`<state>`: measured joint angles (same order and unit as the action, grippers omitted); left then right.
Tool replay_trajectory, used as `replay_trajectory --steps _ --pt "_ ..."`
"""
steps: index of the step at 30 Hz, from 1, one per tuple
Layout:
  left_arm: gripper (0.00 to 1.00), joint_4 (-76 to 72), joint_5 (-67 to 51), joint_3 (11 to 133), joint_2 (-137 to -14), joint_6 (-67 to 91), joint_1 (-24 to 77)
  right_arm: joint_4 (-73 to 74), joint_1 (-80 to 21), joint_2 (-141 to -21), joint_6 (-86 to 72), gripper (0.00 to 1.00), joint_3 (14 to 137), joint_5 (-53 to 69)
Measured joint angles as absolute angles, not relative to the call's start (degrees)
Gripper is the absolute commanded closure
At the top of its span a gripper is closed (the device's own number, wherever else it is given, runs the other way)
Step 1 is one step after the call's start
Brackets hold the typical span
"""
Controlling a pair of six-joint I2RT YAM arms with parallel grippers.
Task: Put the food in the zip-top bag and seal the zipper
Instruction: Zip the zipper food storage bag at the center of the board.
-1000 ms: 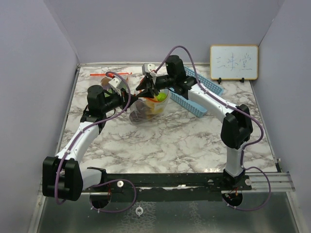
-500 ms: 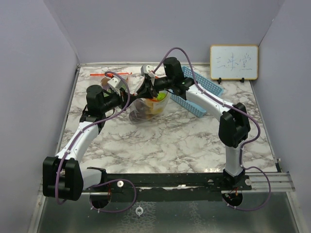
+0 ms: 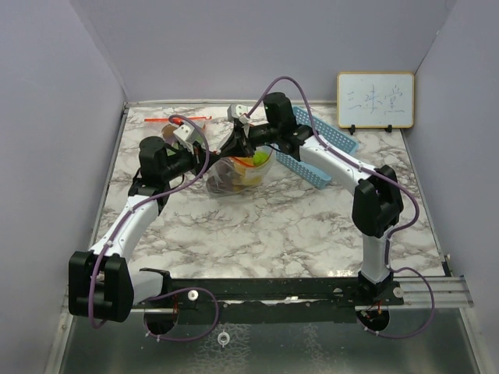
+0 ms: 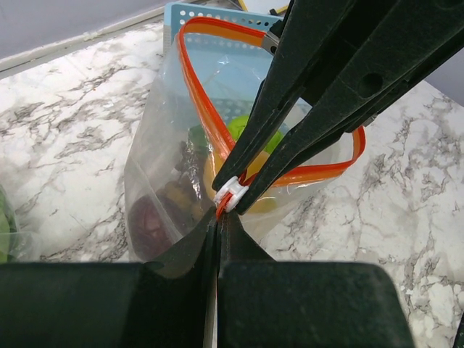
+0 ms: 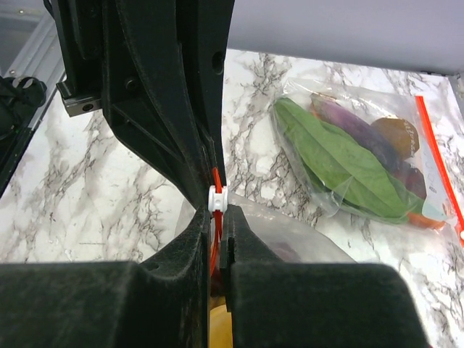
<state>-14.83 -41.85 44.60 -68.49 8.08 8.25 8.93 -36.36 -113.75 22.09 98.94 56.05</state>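
Left hand (image 4: 220, 217) was shut tight, with the end of the orange zipper (image 4: 196, 94) pinched between its two fingers. Right hand (image 4: 239, 192) came in from the other side, and its tips touched the tips of the left one. It was shut too, and it squeezed the zipper right at the little white slider (image 4: 230, 196). Both hands held the top of the zip-top bag (image 4: 167, 145) up off the counter (image 3: 273, 226), in the middle and toward the back.

Past the slider, the zipper made a wide open loop, so most of the bag's mouth stood open. The bag sagged under the hands and its bottom sat on the counter. Inside it lay the food: a lime-green fruit (image 4: 243, 129) near the top, a yellow fruit (image 4: 214, 170) under it, and a dark purple-brown one (image 4: 147, 221) low in a corner.

Just behind the bag, on the right side, the blue mesh basket (image 3: 335, 139) lay tipped over on the counter. Far back on the left lay a second clear bag (image 5: 435, 170), flat on its side. It had a long green leafy vegetable (image 5: 341, 163), a purple piece (image 5: 355, 123) and a brown piece (image 5: 395, 134) in it.

At the far right, a small whiteboard (image 3: 375, 100) leaned against the wall
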Motion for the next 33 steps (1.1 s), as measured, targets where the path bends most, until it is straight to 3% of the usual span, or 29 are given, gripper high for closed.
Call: replay_trajectory --steps 10,20,33 --pt "1.0 -13.72 -41.91 45.08 -68.47 7.2 9.52 8.95 -34.09 -106.3 23.66 0.97 88.9 51.2" --pt "1.0 -15.86 -41.3 45.45 -68.49 9.23 9.39 9.1 -32.32 -105.62 23.31 0.98 89.23 51.59" --pt "1.0 -6.22 -20.86 50.15 -69.67 9.91 8.71 5.08 -28.29 -95.22 26.15 0.98 73.32 34.2"
